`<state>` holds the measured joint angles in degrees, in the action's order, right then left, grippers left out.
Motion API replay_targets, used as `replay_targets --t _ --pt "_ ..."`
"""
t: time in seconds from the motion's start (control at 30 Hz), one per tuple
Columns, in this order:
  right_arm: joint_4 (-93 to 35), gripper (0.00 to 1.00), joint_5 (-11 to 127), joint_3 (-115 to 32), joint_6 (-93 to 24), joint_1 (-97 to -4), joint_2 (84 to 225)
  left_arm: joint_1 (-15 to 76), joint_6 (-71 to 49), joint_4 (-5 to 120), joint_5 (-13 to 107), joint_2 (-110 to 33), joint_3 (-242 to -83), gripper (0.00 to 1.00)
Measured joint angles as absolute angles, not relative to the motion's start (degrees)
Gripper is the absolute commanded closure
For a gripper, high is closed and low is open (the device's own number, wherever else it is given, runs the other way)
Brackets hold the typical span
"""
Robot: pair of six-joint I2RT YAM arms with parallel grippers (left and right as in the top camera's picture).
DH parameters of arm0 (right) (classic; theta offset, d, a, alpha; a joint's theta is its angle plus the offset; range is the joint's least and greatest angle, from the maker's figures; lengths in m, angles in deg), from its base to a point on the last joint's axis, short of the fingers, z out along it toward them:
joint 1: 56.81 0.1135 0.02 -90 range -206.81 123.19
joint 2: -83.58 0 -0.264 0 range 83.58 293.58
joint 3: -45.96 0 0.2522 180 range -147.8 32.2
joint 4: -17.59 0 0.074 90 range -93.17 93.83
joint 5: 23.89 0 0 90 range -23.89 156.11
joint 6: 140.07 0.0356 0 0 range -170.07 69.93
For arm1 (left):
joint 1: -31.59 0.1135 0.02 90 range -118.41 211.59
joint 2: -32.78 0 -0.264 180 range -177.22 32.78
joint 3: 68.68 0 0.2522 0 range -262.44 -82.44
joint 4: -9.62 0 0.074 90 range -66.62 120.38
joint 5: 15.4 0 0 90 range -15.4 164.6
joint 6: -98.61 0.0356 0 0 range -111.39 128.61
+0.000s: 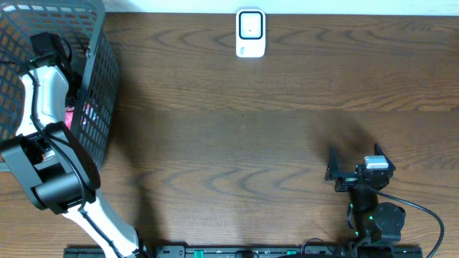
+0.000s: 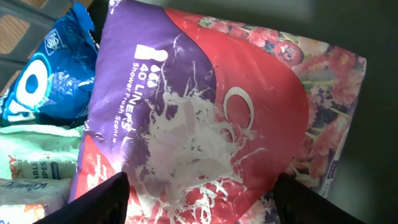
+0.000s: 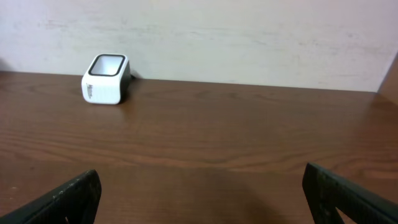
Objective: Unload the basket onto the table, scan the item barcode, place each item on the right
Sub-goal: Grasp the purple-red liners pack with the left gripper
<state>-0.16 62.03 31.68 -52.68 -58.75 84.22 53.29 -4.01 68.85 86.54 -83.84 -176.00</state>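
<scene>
A purple and red pack of liners (image 2: pixel 205 112) lies in the basket and fills the left wrist view. My left gripper (image 2: pixel 202 190) hangs just over it, its two dark fingers (image 2: pixel 102 202) standing apart at either side of the pack, open around it. From overhead only a pink patch of the pack (image 1: pixel 74 115) shows through the mesh. The white barcode scanner (image 1: pixel 250 34) stands at the table's far edge, also in the right wrist view as the scanner (image 3: pixel 106 79). My right gripper (image 1: pixel 356 160) rests open near the front right, nothing between its fingers (image 3: pixel 68 199).
The dark mesh basket (image 1: pixel 104 86) occupies the far left corner, with my left arm reaching down into it. Beside the liner pack lie a blue snack bag (image 2: pixel 43 74) and a pale green wipes pack (image 2: pixel 34 155). Brown wood table (image 1: pixel 237 143) spans between basket and scanner.
</scene>
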Motion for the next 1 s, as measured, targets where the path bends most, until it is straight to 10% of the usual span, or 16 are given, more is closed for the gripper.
replay_targets --t 1.0 --pt "-0.16 0.01 62.01 31.68 -52.68 -58.75 84.22 50.71 -3.27 70.05 87.55 -85.54 -176.11 0.25"
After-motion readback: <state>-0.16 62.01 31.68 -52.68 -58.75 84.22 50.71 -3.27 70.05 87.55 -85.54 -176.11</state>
